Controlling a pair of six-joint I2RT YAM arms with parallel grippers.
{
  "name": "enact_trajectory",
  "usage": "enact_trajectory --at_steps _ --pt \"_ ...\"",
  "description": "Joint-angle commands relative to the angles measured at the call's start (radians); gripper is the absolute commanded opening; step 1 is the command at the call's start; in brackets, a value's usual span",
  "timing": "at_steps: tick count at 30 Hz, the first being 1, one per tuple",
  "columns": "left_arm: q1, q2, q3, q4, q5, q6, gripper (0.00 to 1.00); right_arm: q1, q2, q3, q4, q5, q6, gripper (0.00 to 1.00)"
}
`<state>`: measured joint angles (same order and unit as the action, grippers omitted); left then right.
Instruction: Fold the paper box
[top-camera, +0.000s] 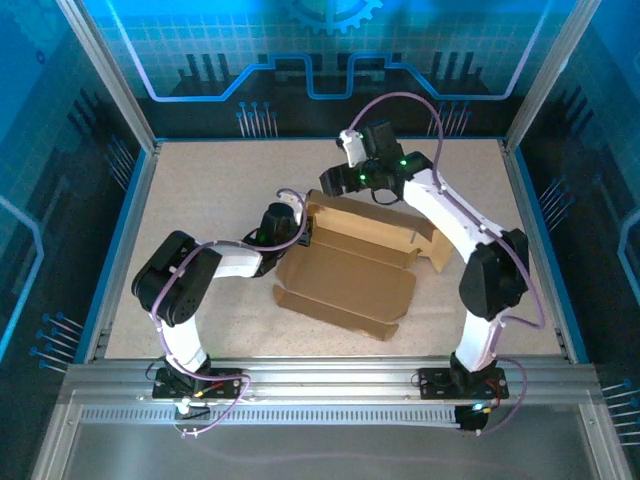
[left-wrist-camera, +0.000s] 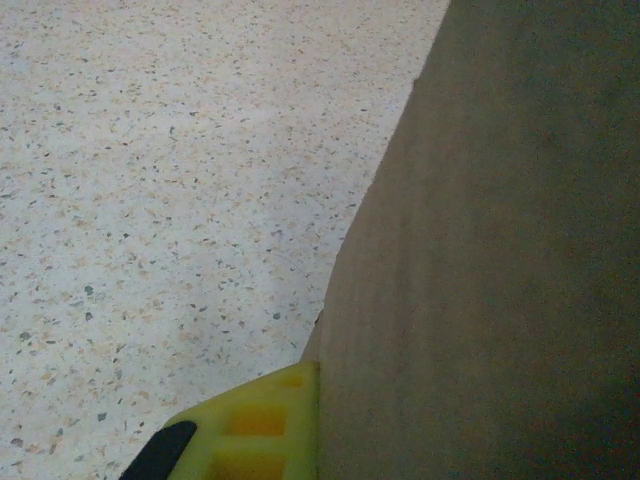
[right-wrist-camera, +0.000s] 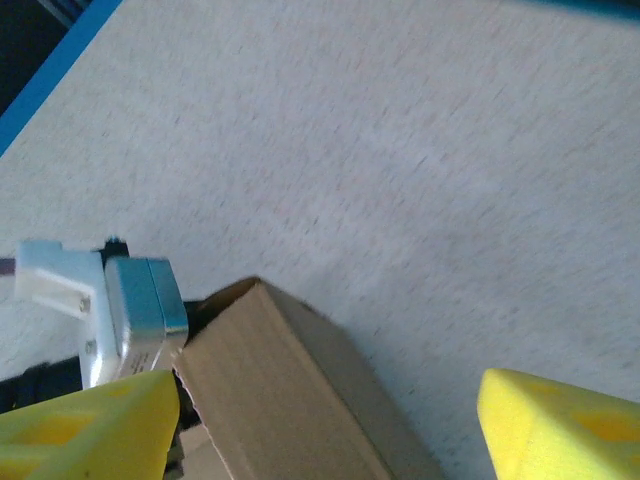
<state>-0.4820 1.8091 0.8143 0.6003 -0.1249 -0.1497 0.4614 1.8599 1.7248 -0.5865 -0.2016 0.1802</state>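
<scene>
Speckled beige table (top-camera: 200, 180) inside a booth with blue-lit wall panels (top-camera: 150, 60) and an aluminium rail (top-camera: 330, 375) along the near edge. The paper box (top-camera: 345, 275) sits about mid-table, lying open with its walls partly up and the lid flap toward the far right. The left gripper (top-camera: 303, 233) is at the box's far-left corner, clamped tight on the upright cardboard wall. You can see one yellow finger (left-wrist-camera: 255, 425) pressed flat against it. The right gripper (right-wrist-camera: 320, 400) hangs over that same corner, fingers spread wide, gripping nothing.
</scene>
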Motion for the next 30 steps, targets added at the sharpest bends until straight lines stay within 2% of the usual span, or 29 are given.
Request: enact_trajectory --at_steps 1,5,10,18,23,30 --pt "-0.01 0.01 -0.01 0.016 -0.002 0.039 0.02 -0.039 0.059 0.088 -0.128 -0.238 -0.029 0.76" --pt "-0.01 0.021 0.005 -0.001 0.016 0.049 0.04 -0.046 0.138 0.148 -0.19 -0.311 -0.078 0.71" --pt "-0.009 0.03 0.02 -0.023 0.016 0.057 0.04 -0.045 0.202 0.187 -0.207 -0.337 -0.08 0.67" --pt "-0.009 0.062 0.05 -0.016 0.032 -0.023 0.07 -0.041 0.253 0.174 -0.225 -0.275 -0.064 0.59" --pt "-0.009 0.082 0.067 -0.011 0.027 -0.076 0.22 -0.035 0.254 0.159 -0.233 -0.22 -0.051 0.56" --pt "-0.009 0.076 0.045 0.026 0.002 -0.118 0.29 -0.034 0.249 0.144 -0.23 -0.204 -0.034 0.53"
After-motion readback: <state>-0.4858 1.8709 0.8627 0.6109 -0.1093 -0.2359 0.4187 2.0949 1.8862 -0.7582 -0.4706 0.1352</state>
